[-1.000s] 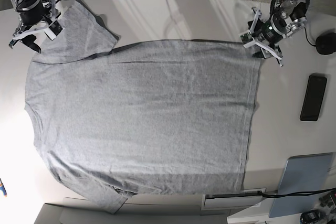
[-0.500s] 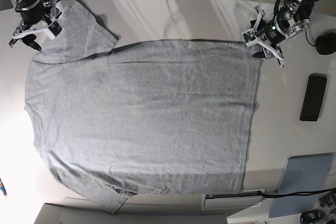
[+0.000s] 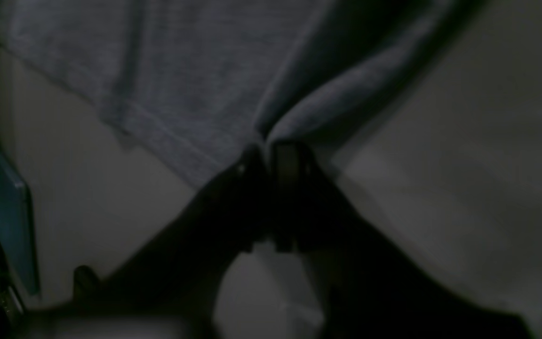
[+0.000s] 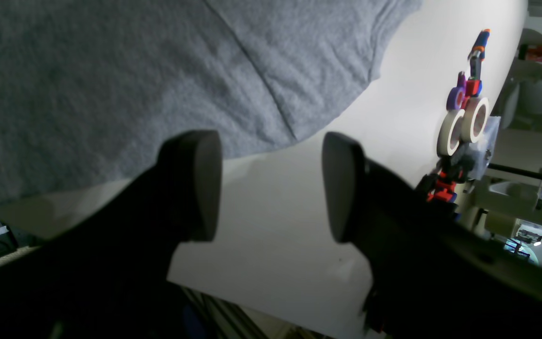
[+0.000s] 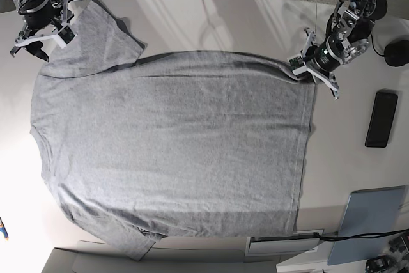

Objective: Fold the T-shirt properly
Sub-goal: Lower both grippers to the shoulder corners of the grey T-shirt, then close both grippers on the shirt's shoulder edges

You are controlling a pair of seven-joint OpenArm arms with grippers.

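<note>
The left gripper (image 5: 305,70) sits at the upper right of the base view, wrist angled down toward the frame's middle. In the left wrist view its dark fingers (image 3: 252,165) are pressed together, pinching grey fabric. The right gripper (image 5: 39,38) sits at the upper left; its pads (image 4: 205,183) stand wide apart, holding nothing.

A black phone (image 5: 381,119) lies near a pale-blue pad (image 5: 370,220).

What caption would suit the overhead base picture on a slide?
Large heather-grey cotton T-shirt spread flat on the pale table; left claw pinches its hem corner, right claw waits open beside the sleeve.
</note>
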